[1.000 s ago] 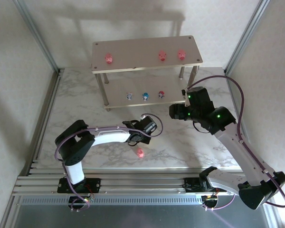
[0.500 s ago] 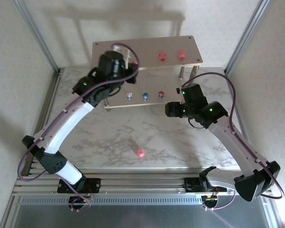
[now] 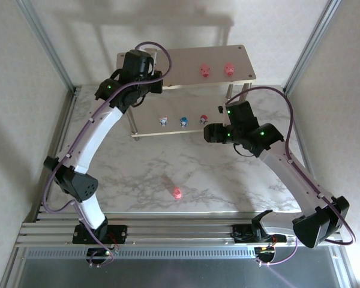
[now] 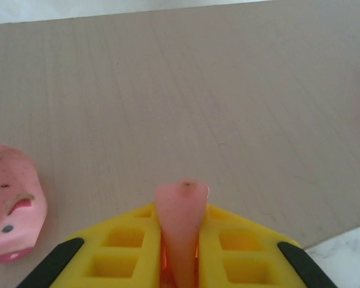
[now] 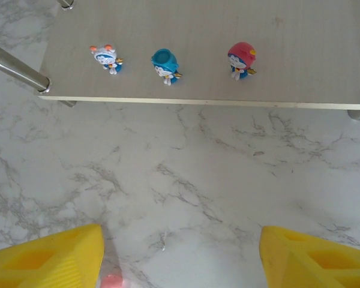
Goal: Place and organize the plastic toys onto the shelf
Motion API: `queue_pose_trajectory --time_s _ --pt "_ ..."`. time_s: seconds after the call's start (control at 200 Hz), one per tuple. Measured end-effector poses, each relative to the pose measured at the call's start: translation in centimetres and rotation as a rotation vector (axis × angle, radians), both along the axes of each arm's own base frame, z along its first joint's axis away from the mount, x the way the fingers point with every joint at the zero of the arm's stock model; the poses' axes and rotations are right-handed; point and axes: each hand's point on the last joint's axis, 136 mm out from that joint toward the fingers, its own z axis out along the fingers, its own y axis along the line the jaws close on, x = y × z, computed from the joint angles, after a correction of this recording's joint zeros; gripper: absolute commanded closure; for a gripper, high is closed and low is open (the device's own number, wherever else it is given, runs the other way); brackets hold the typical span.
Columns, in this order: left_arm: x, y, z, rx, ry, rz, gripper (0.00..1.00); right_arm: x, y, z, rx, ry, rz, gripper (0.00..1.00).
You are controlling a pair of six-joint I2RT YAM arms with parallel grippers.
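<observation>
My left fingers (image 4: 126, 240) are clenched on a pink toy (image 4: 181, 222), holding it upright over the left end of the shelf's (image 3: 180, 63) top board. It sits just beside a neighbour (image 4: 12, 204) already standing there. I take that as building a row of pinks, since a third pink (image 3: 204, 70) and a fourth pink (image 3: 229, 69) sit at the right end of the same board. The coloured set has the lower board (image 5: 186, 24) to itself: white-blue toy (image 5: 106, 58), blue toy (image 5: 165, 63) and red toy (image 5: 242, 59), spaced in a line. My right fingers (image 5: 54, 258) are released wide above the table (image 3: 138, 174) in front of that tier, probably parked clear of the left arm. One last pink (image 3: 177, 193) lies out on the table, well apart from both. The held toy's base is buried between the fingers, so I can't tell whether it touches the board. The neighbour is cut off at the frame edge. From above, the left arm hides that end of the shelf. A pink smear by my right finger runs off the bottom edge, and I can't make out what it is.
</observation>
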Motion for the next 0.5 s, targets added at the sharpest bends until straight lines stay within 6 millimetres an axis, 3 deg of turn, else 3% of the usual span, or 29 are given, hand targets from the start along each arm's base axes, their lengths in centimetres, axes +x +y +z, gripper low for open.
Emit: queue_pose_trajectory --time_s 0.275,0.501 --pt "0.9 -0.3 1.0 -0.018 -0.024 -0.002 0.83 0.2 0.4 0.1 0.013 -0.004 0.009 0.30" --pt "1.4 -0.8 0.1 -0.020 -0.006 -0.013 0.83 0.3 0.4 0.1 0.015 -0.006 0.010 0.30"
